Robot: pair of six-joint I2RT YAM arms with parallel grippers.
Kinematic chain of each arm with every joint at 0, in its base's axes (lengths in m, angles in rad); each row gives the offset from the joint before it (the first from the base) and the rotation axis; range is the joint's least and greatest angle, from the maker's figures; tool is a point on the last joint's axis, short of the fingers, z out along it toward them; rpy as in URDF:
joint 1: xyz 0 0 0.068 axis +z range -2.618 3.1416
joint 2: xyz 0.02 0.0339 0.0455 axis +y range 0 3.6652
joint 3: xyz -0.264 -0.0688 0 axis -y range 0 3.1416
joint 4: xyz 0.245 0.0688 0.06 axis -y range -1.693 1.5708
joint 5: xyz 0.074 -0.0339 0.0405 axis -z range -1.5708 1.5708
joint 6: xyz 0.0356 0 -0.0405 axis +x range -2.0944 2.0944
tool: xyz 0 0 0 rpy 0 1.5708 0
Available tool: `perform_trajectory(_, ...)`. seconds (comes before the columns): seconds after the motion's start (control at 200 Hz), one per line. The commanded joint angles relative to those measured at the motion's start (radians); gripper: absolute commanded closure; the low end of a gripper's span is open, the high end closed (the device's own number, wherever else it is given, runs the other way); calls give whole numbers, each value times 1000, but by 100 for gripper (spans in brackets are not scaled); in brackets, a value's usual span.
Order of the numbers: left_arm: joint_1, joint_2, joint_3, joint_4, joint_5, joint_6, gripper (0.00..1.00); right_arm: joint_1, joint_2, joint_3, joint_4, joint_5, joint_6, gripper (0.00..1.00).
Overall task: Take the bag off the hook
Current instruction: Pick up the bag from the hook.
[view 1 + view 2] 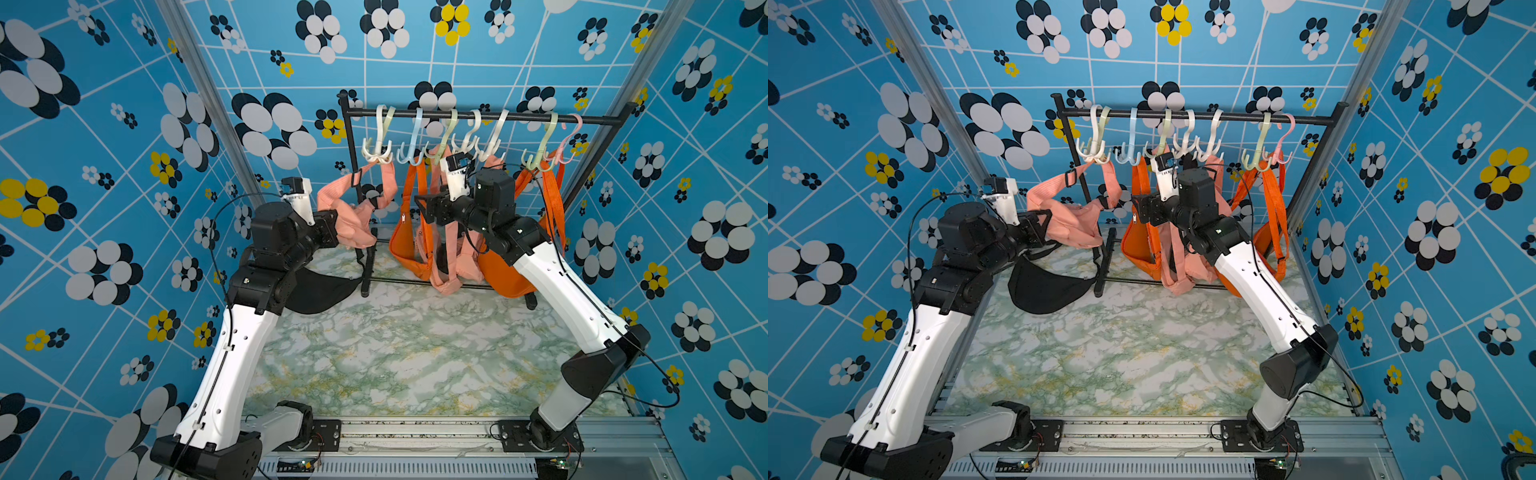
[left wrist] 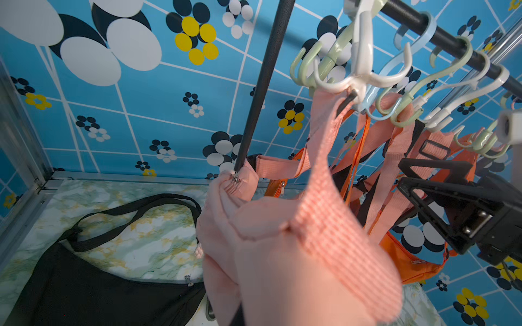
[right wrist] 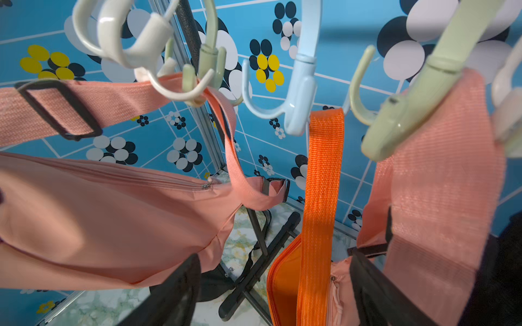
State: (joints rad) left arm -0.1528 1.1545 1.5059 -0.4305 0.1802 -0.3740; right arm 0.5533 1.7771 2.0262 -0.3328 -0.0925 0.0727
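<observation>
Pink bag [image 1: 353, 226] — between left fingers [image 1: 328, 228], strap [image 1: 374, 167] hooked

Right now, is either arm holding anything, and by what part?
The left gripper has its jaws shut on the pink bag, by its bunched body; the strap hangs on the white hook. The right gripper has open jaws, holding nothing.

Blue flowered walls [image 1: 104, 166] (white grid), marbled floor [image 1: 395, 353]

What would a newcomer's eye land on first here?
Loud blue flowered walls, then the black rack at the back, hung with pastel hooks and orange bags. At its left end the left gripper grips a pink bag, strap on a white hook; a black bag lies below.
</observation>
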Motion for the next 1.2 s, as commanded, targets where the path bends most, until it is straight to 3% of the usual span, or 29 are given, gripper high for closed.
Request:
perform_trajectory(0.0, 43, -50, -9, 24, 55, -45, 100, 9, 59, 100, 60, -95, 49, 14)
perform_trajectory(0.26, 111, -50, -25, 48, 131, -111, 100, 37, 184, 230, 137, -240, 110, 11)
perform_trajectory(0.55, 159, -34, -47, 79, 202, -164, 100, 62, 352, 407, 159, -225, 123, 13)
perform_trajectory(0.66, 170, -24, -59, 92, 235, -184, 100, 63, 390, 465, 154, -174, 130, 28)
perform_trajectory(0.975, 172, 44, -116, 175, 330, -270, 100, 66, 405, 474, 164, -72, 76, 95)
perform_trajectory(1.065, 173, 74, -130, 210, 363, -303, 100, 67, 368, 471, 151, -44, 54, 100)
perform_trajectory(1.195, 160, 124, -138, 260, 399, -345, 100, 66, 332, 472, 132, 20, 17, 100)
